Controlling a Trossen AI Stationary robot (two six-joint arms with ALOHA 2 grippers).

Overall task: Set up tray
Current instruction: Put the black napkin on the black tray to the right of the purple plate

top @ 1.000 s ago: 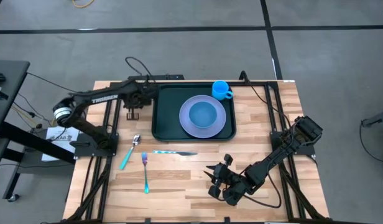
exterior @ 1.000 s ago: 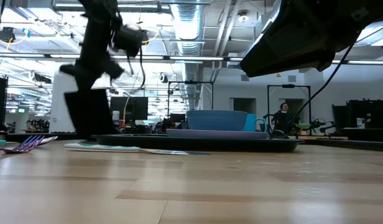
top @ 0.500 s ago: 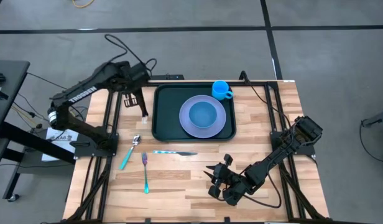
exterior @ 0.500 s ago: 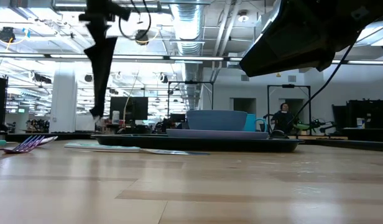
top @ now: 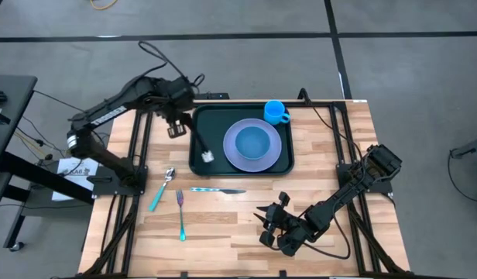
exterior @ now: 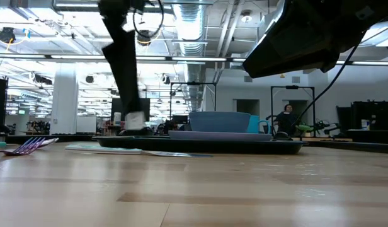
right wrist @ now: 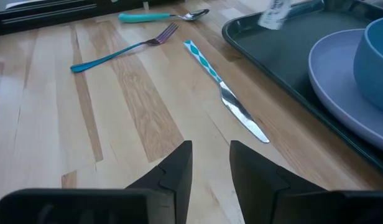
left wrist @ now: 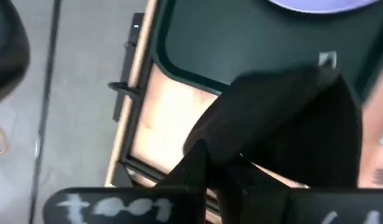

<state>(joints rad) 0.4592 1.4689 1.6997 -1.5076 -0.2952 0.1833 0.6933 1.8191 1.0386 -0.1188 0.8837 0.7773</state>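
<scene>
The dark green tray (top: 198, 164) lies at the table's far middle. A lavender plate (top: 231, 147) with a blue bowl (top: 254, 142) rests on its floor, and a blue cup (top: 276, 112) stands at its far right corner. My left gripper (top: 176, 128) is over the tray's left rim, shut on a black cloth (top: 196, 143) that has a white tag (top: 209, 156) at its lower end. My right gripper (top: 264, 225) is open and empty near the table's near edge, right of middle. My left gripper holds the black cloth by its upper end (left wrist: 241, 143), pinched between the two fingers from above. The cloth hangs slack below the gripper (exterior: 126, 69) and slants toward the plate. Its tagged lower end (exterior: 135, 120) is low over the tray's left part; whether it touches the tray, I cannot tell.
A teal-handled spoon (top: 161, 190), fork (top: 181, 215) and knife (top: 217, 190) lie on the wood just near of the tray's left half. They also show in the right wrist view, the knife (right wrist: 226, 93) closest to my right gripper. Bare wood lies to the tray's right.
My left gripper has risen from the table left of the tray and gone right, to over the tray's left rim. The black cloth has come up with it, lifted clear of the table. It now hangs and swings, its tagged end over the tray.
</scene>
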